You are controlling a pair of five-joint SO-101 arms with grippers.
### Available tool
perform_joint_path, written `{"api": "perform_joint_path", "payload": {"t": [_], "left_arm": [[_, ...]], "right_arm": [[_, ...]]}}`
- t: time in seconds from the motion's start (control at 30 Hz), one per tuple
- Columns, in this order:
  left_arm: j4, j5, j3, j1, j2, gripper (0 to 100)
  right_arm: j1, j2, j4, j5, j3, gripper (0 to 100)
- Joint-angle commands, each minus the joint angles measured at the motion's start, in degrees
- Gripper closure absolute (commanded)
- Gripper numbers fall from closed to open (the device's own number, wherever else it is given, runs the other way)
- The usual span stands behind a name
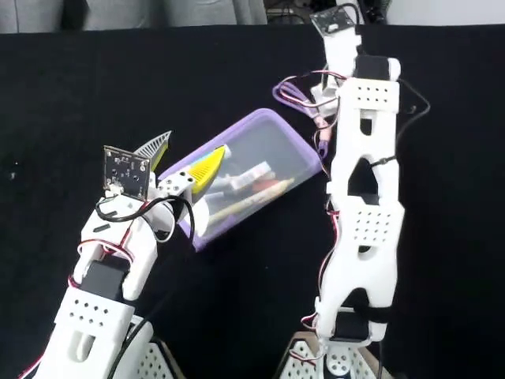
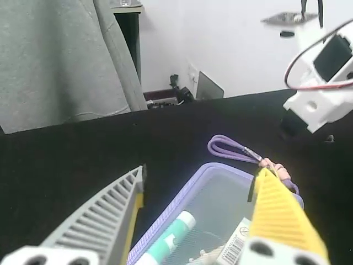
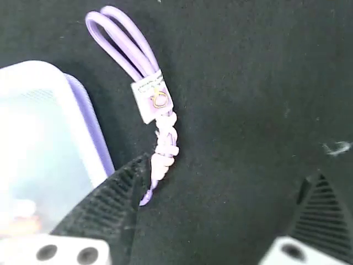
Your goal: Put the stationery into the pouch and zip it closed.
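High view, left claw (image 1: 197, 141) spread, over pouch (image 1: 272, 144)

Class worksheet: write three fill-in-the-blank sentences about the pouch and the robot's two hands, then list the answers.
1. The pouch has a ___ border.
2. The left hand has one grey finger and one ___ finger.
3. The right hand, by the cord, is ___ (open or shut).
Answers: purple; yellow; open.

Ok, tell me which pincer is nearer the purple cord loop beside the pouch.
Right. The right pincer is open over the purple cord loop, at its braided tail. The left pincer is open astride the clear purple-rimmed pouch at its opposite end, farther off.
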Motion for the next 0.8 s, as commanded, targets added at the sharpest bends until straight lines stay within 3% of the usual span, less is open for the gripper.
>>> {"api": "perform_joint_path", "payload": {"t": [0.0,0.13,0.23,0.4,0.53,0.77], "left_arm": [[-0.9,0.4,-3.7,-0.5,-3.7,69],[1.4,0.4,-2.5,-0.5,-9.7,70],[5.9,0.4,-2.6,-0.6,-14.9,78],[15.0,-1.9,-2.6,-0.6,-26.0,97],[23.3,-7.4,-3.6,-0.4,-31.6,96],[35.3,-7.6,-5.9,-0.5,-31.2,97]], "right_arm": [[-1.2,-6.5,5.3,0.5,-11.0,58.8],[-0.7,-7.3,12.4,0.4,-22.4,58.9],[1.1,-7.6,13.2,-1.5,-26.2,60.7],[5.7,-7.7,13.1,-7.7,-26.5,81.0],[8.3,-10.8,13.1,-9.4,-26.9,97.8],[9.6,-24.5,13.2,-9.3,-26.4,94.9]]}}
